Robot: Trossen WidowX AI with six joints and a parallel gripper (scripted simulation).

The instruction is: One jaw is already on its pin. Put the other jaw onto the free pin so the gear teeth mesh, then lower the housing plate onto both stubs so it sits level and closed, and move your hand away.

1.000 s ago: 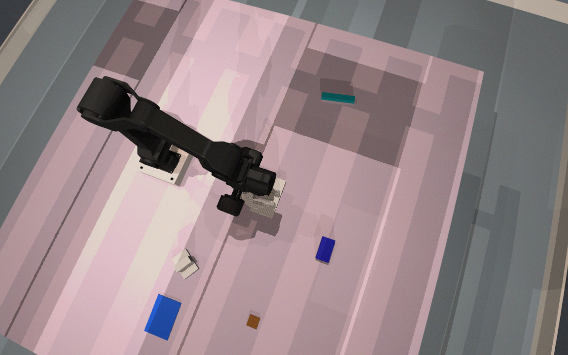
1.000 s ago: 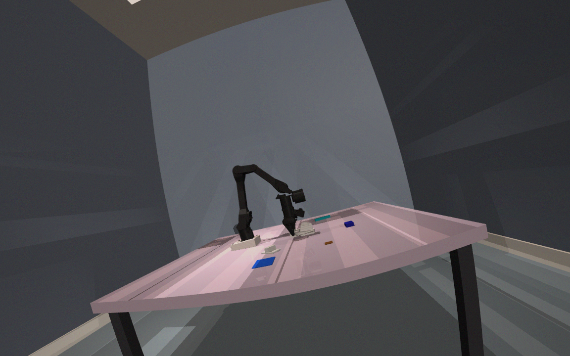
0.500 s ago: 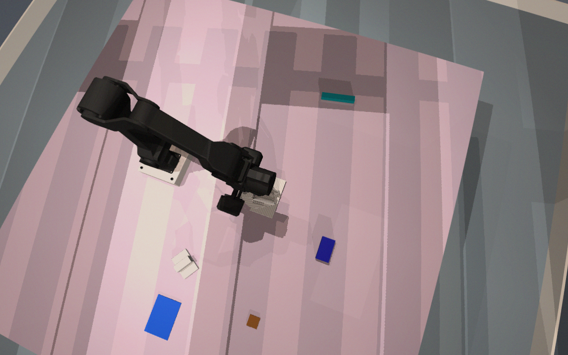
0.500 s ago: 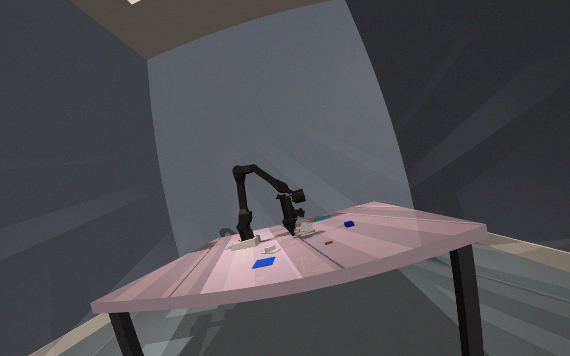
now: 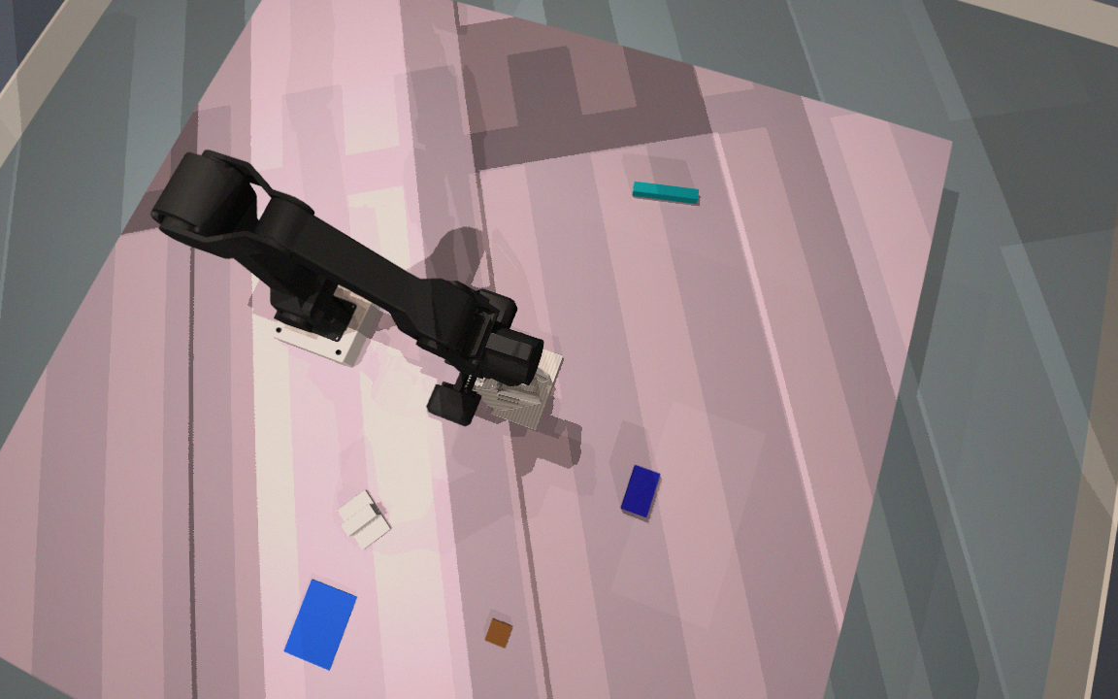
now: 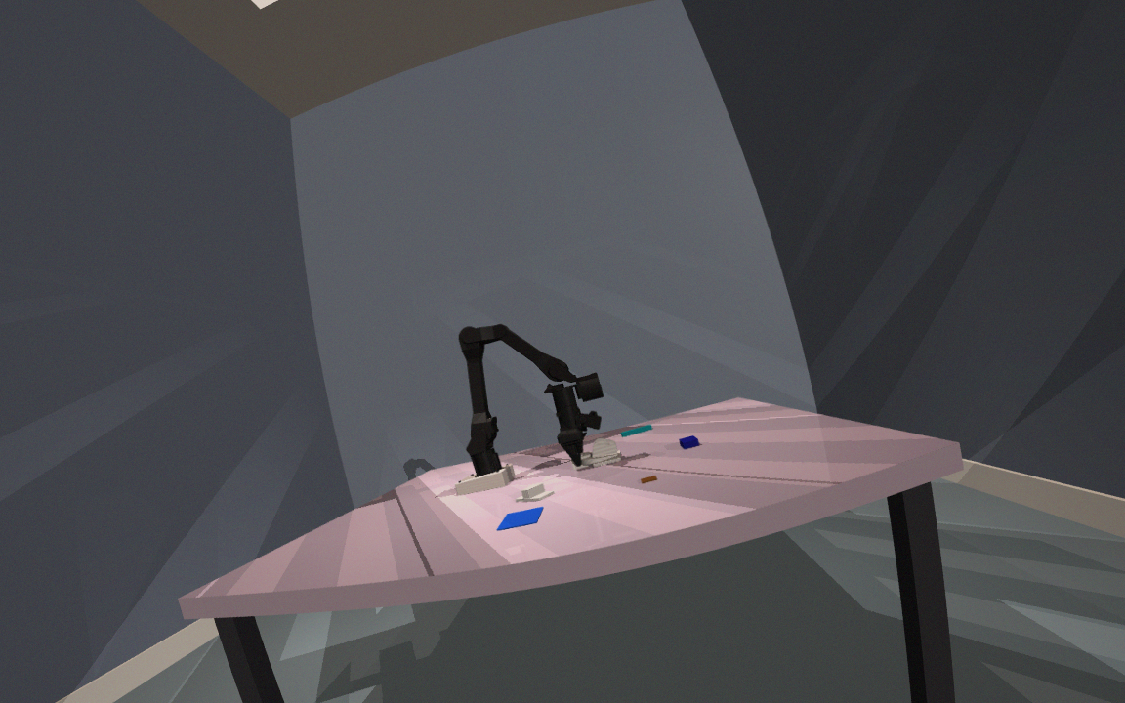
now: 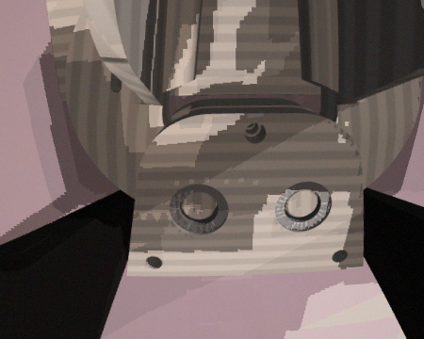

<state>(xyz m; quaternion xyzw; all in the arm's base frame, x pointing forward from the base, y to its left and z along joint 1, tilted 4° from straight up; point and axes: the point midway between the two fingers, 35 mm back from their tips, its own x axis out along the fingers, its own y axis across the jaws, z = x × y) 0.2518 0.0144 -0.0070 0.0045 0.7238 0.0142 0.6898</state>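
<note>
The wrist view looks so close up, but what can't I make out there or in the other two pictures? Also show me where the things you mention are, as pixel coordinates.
- Gear teeth: no meshing shows in the wrist view; the plate [image 7: 250,165] and its shadows may cover them.
- Gripper [image 6: 578,463] [image 7: 244,198] fingertips: hidden under the arm [image 5: 354,260] in the top view.
- Plate's fit: too small in the exterior view.
- Fingers' [image 7: 47,282] upper ends: cut off by the wrist view's edges.

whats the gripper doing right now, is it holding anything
Gripper: closed on the housing plate, one finger against each side edge.
</note>
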